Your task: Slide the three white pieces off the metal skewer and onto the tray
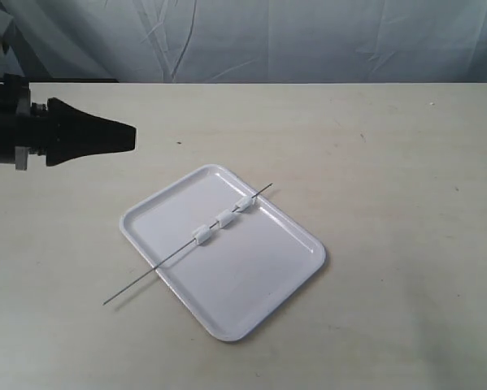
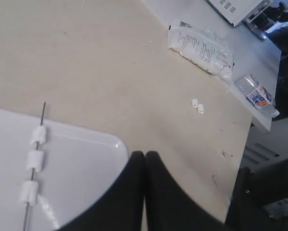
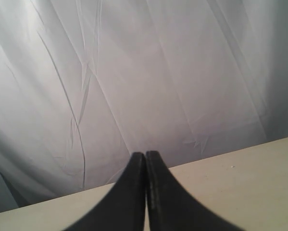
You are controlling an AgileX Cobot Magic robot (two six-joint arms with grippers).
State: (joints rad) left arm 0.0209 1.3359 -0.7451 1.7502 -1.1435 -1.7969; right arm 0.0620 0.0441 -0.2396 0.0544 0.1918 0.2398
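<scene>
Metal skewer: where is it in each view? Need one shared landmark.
Exterior: metal skewer lies diagonally across the tray, one end overhanging its rim.
Left wrist: metal skewer over the tray, through the three white pieces.
Right wrist: not in it.
Shared landmark: the tray, in exterior and left wrist.

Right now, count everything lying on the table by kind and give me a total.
Skewer: 1
White pieces threaded on it: 3
Tray: 1
Loose white pieces: 2
Plastic packets: 2
Total: 9
</scene>
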